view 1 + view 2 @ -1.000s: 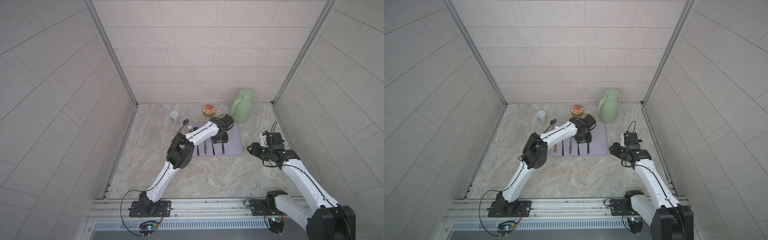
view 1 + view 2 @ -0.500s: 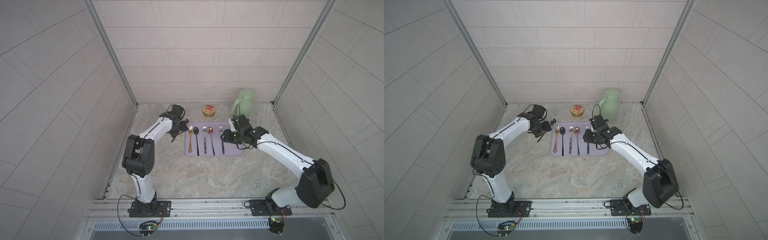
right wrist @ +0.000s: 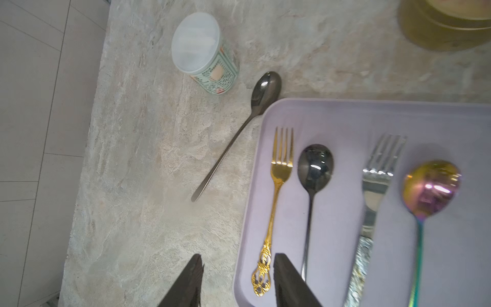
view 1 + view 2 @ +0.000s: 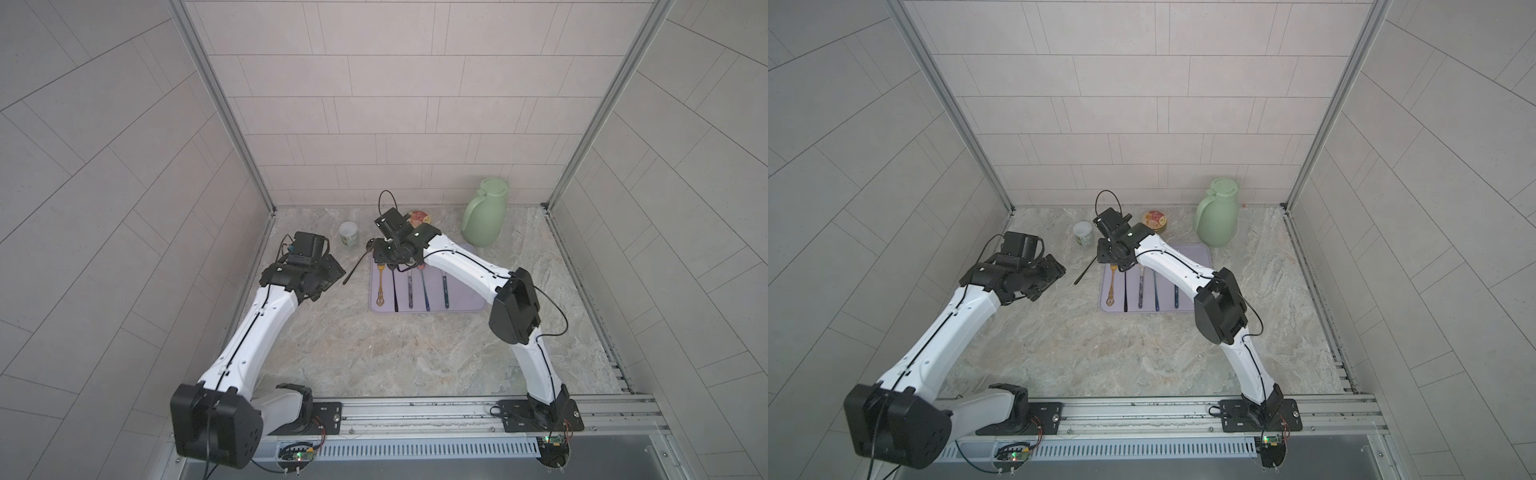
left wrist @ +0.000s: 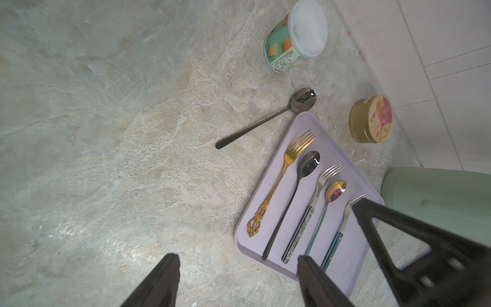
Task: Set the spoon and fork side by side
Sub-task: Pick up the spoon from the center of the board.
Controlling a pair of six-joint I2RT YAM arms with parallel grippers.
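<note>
Left wrist view: the loose spoon (image 5: 265,121) lies on the worktop (image 5: 106,133), slanted against the tray's (image 5: 327,152) cutlery. Its bowl sits by the tray's far corner near the cup (image 5: 295,37), handle toward the left arm. A gold fork (image 5: 281,178) lies lengthwise in the tray. The left pincer (image 5: 236,279) gapes wide, empty. The right pincer (image 3: 239,281), half open over the tray's edge, holds nothing.

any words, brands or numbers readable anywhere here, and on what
Nothing here can be read well enough to quote.
Fine print on the cup label: too small to read.
Printed design on the tin lid: too blurred to tell any lettering.
</note>
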